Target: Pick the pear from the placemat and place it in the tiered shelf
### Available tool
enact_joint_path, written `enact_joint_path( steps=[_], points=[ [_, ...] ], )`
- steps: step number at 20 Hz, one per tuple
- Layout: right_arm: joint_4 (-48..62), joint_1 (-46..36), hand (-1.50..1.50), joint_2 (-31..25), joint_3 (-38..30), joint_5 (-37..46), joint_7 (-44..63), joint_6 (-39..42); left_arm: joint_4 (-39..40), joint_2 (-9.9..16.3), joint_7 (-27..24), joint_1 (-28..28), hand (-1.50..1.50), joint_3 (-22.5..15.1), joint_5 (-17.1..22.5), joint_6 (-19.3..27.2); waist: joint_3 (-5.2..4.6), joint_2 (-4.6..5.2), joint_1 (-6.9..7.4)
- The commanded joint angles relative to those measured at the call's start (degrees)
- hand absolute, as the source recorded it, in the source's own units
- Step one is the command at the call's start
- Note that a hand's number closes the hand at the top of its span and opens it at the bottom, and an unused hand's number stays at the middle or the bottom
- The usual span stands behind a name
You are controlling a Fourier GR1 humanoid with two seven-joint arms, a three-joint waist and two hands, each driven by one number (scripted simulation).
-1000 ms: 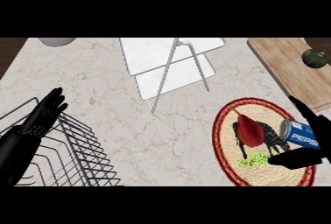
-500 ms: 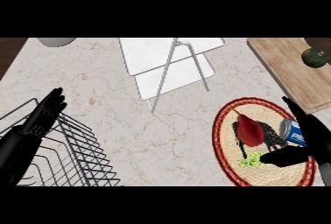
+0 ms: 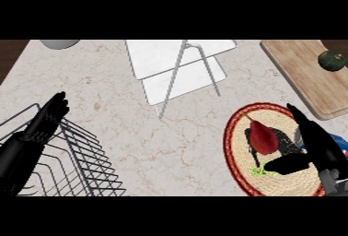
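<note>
The dark red pear point(image 3: 262, 137) lies on the round woven placemat point(image 3: 239, 154) with the red rim, at the lower right. My right hand point(image 3: 318, 142) hovers over the mat's right side, open, with straight fingers pointing up just right of the pear. Its thumb point(image 3: 291, 165) sticks out to the left below the pear, and no finger curls round the fruit. The white tiered shelf point(image 3: 178, 69) with thin metal legs stands at the top centre. My left hand point(image 3: 45, 120) rests open at the left, above a wire rack.
A black wire dish rack point(image 3: 76, 161) fills the lower left. A wooden cutting board point(image 3: 306, 76) with a dark green round fruit point(image 3: 333, 60) lies at the top right. A blue can point(image 3: 340, 142) shows behind my right hand. A grey cup point(image 3: 60, 44) stands at the top left.
My right hand has moved up and left over the placemat, closer to the pear, and now covers most of the blue can. The left hand has stayed put.
</note>
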Motion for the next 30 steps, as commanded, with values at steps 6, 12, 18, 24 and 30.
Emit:
enact_joint_path(
  steps=[6, 12, 18, 24, 30],
  points=[
    [4.51, -1.67, -1.5, 2.38, 1.29, 1.84, -1.51, -0.14, 11.6, -4.84, -0.59, 3.72, 0.0, -6.64, 0.0, 0.76, -2.86, 2.07, -0.7],
    [5.52, -4.26, 1.5, 4.33, 3.97, 4.03, -4.05, 0.63, 12.15, -3.87, -0.46, 3.14, 0.0, -6.24, 1.6, 1.55, -2.88, 2.09, -0.21],
    [9.21, -6.2, 1.5, 6.91, 3.47, 5.92, -6.28, -2.09, 11.74, -3.55, -0.63, 2.09, 0.0, -7.14, 2.72, 1.97, -2.79, 2.05, -0.56],
    [9.75, -6.53, 1.5, 6.9, 2.8, 9.75, -5.02, -5.31, 12.14, -1.66, -1.92, 3.42, 0.0, -6.9, 3.28, 2.08, -2.9, 1.61, -1.11],
    [5.48, -8.96, 1.5, 4.47, 7.73, 13.37, -5.74, -0.19, 10.94, -1.68, -1.9, 2.7, 0.0, -7.63, 3.8, 3.64, -3.06, 1.66, -1.43]
  ],
)
